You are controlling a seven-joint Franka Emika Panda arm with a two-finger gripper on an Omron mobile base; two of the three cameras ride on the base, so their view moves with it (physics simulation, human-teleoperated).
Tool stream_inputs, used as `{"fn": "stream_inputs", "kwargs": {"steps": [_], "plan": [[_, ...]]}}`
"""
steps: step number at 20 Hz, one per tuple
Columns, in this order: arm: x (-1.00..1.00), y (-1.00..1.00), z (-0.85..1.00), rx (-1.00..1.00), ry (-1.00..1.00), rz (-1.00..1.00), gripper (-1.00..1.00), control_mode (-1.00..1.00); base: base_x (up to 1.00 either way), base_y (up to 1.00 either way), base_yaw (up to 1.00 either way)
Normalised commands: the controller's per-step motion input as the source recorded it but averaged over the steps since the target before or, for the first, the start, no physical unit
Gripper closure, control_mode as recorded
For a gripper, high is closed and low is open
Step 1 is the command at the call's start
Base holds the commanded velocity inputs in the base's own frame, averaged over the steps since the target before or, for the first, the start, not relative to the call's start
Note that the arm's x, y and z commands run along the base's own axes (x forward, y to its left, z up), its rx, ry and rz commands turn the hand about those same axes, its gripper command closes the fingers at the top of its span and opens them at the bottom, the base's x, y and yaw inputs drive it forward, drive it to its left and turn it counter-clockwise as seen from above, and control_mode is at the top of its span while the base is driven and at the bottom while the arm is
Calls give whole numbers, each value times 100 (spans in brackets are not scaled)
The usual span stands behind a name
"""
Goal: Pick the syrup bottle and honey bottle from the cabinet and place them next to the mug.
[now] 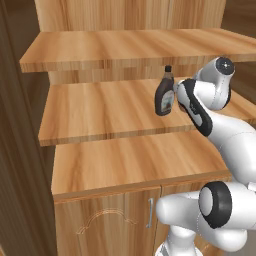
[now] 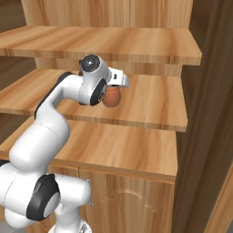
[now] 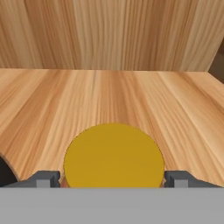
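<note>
Hand view puts the honey bottle's [image 3: 113,155] yellow lid dead centre between our two fingertips [image 3: 47,179], which stand wide at 9 and 3 o'clock, flanking it; we cannot tell whether they touch it yet. The jar stands upright on the cabinet's [image 1: 110,112] middle shelf, directly under our hand [image 3: 113,180]. Its reddish body [image 2: 111,97] peeks from behind the wrist. The syrup bottle [image 1: 164,94] stands close beside the wrist, a likely snag when lifting.
</note>
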Motion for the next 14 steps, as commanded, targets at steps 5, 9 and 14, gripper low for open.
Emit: {"fn": "stream_inputs", "kwargs": {"steps": [5,9,14], "plan": [[-3,0,0,0,0,0,100,-100,0,0,0],[-72,0,0,0,-8,-1,100,-100,0,0,0],[-97,0,24,0,-16,-2,100,-100,0,0,0]]}}
